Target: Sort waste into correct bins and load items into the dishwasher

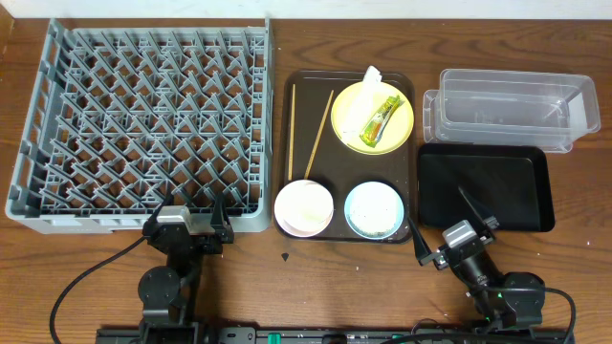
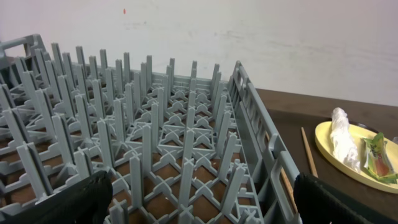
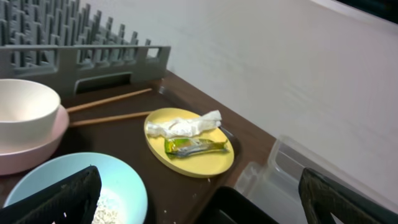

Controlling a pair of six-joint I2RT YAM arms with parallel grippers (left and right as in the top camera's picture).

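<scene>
The brown serving tray (image 1: 382,167) sits mid-counter (image 1: 316,287) and carries most of the task's things. At its far right corner lies the yellow plate (image 1: 346,115), with the green-and-yellow wrapper (image 1: 378,122) on it and the crumpled napkin (image 1: 373,78) on its far rim. Along the tray's left side lie the two chopsticks (image 1: 318,134), one straight and one slanted. At its near left corner is the pink bowl (image 3: 31,155), with the white cup (image 3: 22,109) sitting inside it. At its near right corner is the light blue bowl (image 1: 356,196), which holds the rice scraps (image 3: 102,208).

Left of the tray stands the grey dish rack (image 1: 143,124), its pegs bare. Right of the tray, the clear tub (image 1: 512,105) lies on the far side and the black tray (image 1: 488,186) on the near side.

The left gripper (image 1: 187,222) hangs at the rack's near edge, left of the tray, well apart from everything on it. Its fingers (image 2: 81,202) are spread wide with nothing between them. The right gripper (image 1: 447,225) is just off the tray's near right corner, near the blue bowl but not touching it. Its fingers (image 3: 56,199) are likewise released and hold nothing.
</scene>
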